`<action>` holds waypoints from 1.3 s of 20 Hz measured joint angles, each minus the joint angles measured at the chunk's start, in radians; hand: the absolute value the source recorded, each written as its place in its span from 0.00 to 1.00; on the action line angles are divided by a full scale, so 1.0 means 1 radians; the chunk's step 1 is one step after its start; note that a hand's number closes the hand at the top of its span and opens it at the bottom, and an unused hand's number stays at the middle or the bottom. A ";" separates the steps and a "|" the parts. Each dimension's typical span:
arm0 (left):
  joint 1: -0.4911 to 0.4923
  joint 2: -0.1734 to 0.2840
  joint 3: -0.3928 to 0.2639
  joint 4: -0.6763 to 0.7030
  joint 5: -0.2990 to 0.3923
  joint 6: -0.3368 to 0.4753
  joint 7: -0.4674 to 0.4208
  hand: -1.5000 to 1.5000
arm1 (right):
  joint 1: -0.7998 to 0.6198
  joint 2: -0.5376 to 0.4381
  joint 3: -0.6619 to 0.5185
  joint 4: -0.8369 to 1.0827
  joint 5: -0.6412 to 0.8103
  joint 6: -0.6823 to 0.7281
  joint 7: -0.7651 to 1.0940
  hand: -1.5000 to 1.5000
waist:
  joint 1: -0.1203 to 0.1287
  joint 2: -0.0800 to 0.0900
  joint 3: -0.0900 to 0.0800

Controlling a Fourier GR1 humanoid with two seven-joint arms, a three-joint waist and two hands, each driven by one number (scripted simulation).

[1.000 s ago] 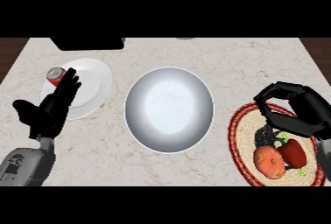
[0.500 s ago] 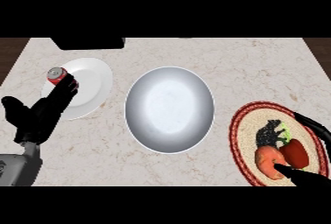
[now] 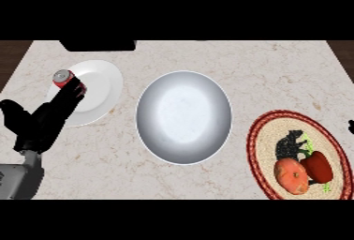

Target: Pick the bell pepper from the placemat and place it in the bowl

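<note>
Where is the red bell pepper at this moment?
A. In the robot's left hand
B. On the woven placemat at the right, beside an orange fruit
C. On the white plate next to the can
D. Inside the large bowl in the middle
B. The bell pepper lies on the placemat against an orange fruit; the bowl holds nothing.

Right hand (image 3: pixel 350 125) nearly all beyond right edge; left hand (image 3: pixel 43 123) overlaps plate (image 3: pixel 104 84).

Light fell bright and even over the pale surface (image 3: pixel 276 75) — shadows barely showed, and a soft white sheen sat inside the bowl (image 3: pixel 183 117).
</note>
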 measured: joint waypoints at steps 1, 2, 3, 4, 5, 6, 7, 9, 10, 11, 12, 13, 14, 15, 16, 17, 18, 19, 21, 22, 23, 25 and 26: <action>0.001 0.001 -0.001 -0.011 0.001 -0.001 0.008 0.50 | 0.009 -0.024 0.001 -0.035 0.016 0.017 0.058 0.00 | 0.003 0.000 0.000; -0.006 -0.006 -0.007 -0.016 -0.006 0.009 0.019 0.50 | 0.017 -0.044 0.004 -0.065 0.036 0.033 0.108 0.00 | 0.003 0.000 0.000; -0.003 -0.010 -0.007 -0.017 -0.007 0.010 0.018 0.50 | 0.023 -0.066 0.007 -0.106 0.047 0.055 0.169 0.00 | 0.005 0.001 0.000; -0.013 -0.016 -0.013 -0.020 -0.013 0.016 0.028 0.50 | 0.023 -0.088 0.007 -0.134 0.055 0.081 0.217 0.00 | 0.005 0.001 0.000; -0.014 -0.014 -0.009 -0.019 -0.013 0.010 0.024 0.50 | 0.020 -0.105 0.011 -0.164 0.061 0.106 0.272 0.00 | 0.008 0.002 0.000; -0.012 -0.013 -0.006 -0.010 -0.013 0.000 0.014 0.50 | 0.007 -0.119 0.021 -0.189 0.069 0.130 0.330 0.00 | 0.012 0.003 0.000; -0.015 -0.014 -0.005 -0.007 -0.014 -0.004 0.013 0.50 | -0.016 -0.133 0.030 -0.212 0.070 0.158 0.387 0.00 | 0.016 0.004 0.000; -0.030 -0.015 -0.003 -0.009 -0.015 -0.009 0.027 0.50 | -0.061 -0.149 0.057 -0.235 0.076 0.211 0.476 0.00 | 0.022 0.005 0.001; -0.038 -0.017 0.002 0.006 -0.017 -0.014 0.022 0.50 | -0.089 -0.157 0.067 -0.249 0.071 0.240 0.523 0.00 | 0.023 0.006 0.001; -0.040 -0.018 0.005 0.017 -0.019 -0.020 0.014 0.50 | -0.116 -0.163 0.079 -0.257 0.068 0.268 0.571 0.00 | 0.025 0.006 0.001; -0.040 -0.014 0.014 0.016 -0.015 -0.026 0.019 0.50 | -0.131 -0.162 0.095 -0.276 0.076 0.288 0.617 0.00 | 0.025 0.006 0.001; -0.039 -0.012 0.019 0.017 -0.012 -0.033 0.019 0.50 | -0.150 -0.167 0.108 -0.280 0.076 0.315 0.657 0.00 | 0.027 0.006 0.001; -0.040 -0.015 0.017 0.013 -0.017 -0.034 0.021 0.50 | -0.176 -0.172 0.115 -0.278 0.069 0.343 0.696 0.00 | 0.028 0.006 0.002; -0.039 -0.018 0.017 0.010 -0.018 -0.035 0.026 0.50 | -0.198 -0.170 0.131 -0.296 0.070 0.365 0.749 0.00 | 0.029 0.006 0.002; -0.041 -0.021 0.017 0.001 -0.018 -0.035 0.034 0.50 | -0.212 -0.161 0.161 -0.291 0.089 0.378 0.779 0.00 | 0.030 0.006 0.002; -0.039 -0.026 0.017 -0.001 -0.023 -0.033 0.035 0.50 | -0.230 -0.157 0.167 -0.287 0.089 0.403 0.805 0.00 | 0.029 0.006 0.002; -0.046 -0.026 0.022 -0.006 -0.024 -0.032 0.049 0.50 | -0.236 -0.153 0.168 -0.287 0.090 0.424 0.824 0.00 | 0.027 0.005 0.002; -0.036 -0.024 0.027 -0.024 -0.024 -0.034 0.057 0.50 | -0.257 -0.146 0.176 -0.277 0.092 0.446 0.847 0.00 | 0.028 0.005 0.003; -0.020 -0.037 0.025 -0.024 -0.040 -0.037 0.043 0.50 | -0.293 -0.122 0.193 -0.250 0.103 0.485 0.873 0.00 | 0.027 0.005 0.003; -0.018 -0.034 0.036 -0.020 -0.037 -0.048 0.042 0.50 | -0.290 -0.104 0.206 -0.253 0.122 0.494 0.883 0.00 | 0.025 0.005 0.003; -0.025 -0.035 0.046 -0.008 -0.039 -0.054 0.041 0.50 | -0.289 -0.091 0.203 -0.250 0.132 0.509 0.884 0.00 | 0.023 0.005 0.003; -0.029 -0.048 0.048 0.000 -0.053 -0.059 0.036 0.50 | -0.307 -0.067 0.201 -0.229 0.148 0.545 0.885 0.00 | 0.021 0.004 0.003; -0.033 -0.049 0.052 -0.010 -0.054 -0.058 0.054 0.50 | -0.320 -0.053 0.207 -0.215 0.160 0.561 0.890 0.00 | 0.021 0.004 0.003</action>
